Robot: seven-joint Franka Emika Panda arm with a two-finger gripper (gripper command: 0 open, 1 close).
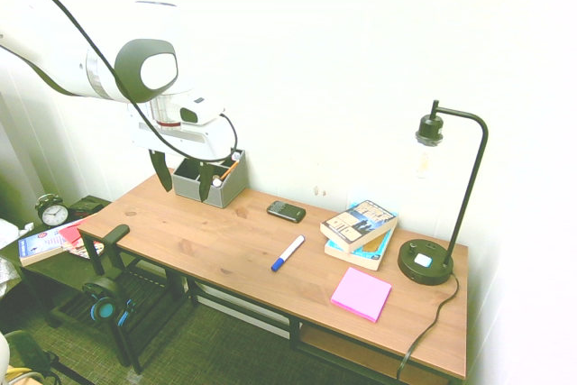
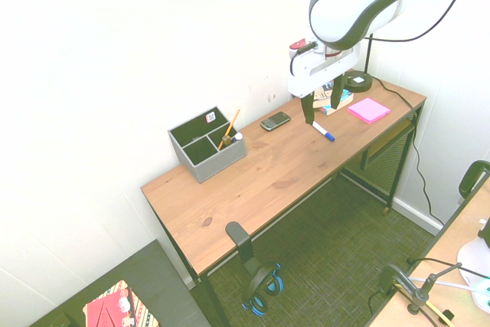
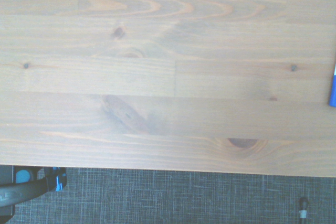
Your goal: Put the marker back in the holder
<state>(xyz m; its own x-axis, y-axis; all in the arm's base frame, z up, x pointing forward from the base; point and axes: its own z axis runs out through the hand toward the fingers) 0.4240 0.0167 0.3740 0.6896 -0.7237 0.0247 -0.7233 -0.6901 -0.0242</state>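
The marker (image 1: 288, 252) lies flat on the wooden desk, white barrel with a blue cap, between the phone and the desk's front edge. It also shows in the second exterior view as the marker (image 2: 323, 131), and its blue cap (image 3: 333, 87) sits at the edge of the wrist view. The grey holder (image 1: 215, 183) stands at the desk's back corner near the wall, with an orange pencil in one compartment; the same holder (image 2: 207, 147) shows its dividers. My gripper (image 1: 185, 181) hangs high above the desk, open and empty. In the second exterior view the gripper (image 2: 321, 106) hovers well above the marker.
A black phone (image 1: 286, 211) lies behind the marker. Stacked books (image 1: 361, 227), pink sticky notes (image 1: 361, 293) and a black lamp (image 1: 425, 261) fill the desk's other end. Headphones (image 1: 106, 300) hang on a stand below the front edge. A clock (image 1: 52, 212) sits on a side table.
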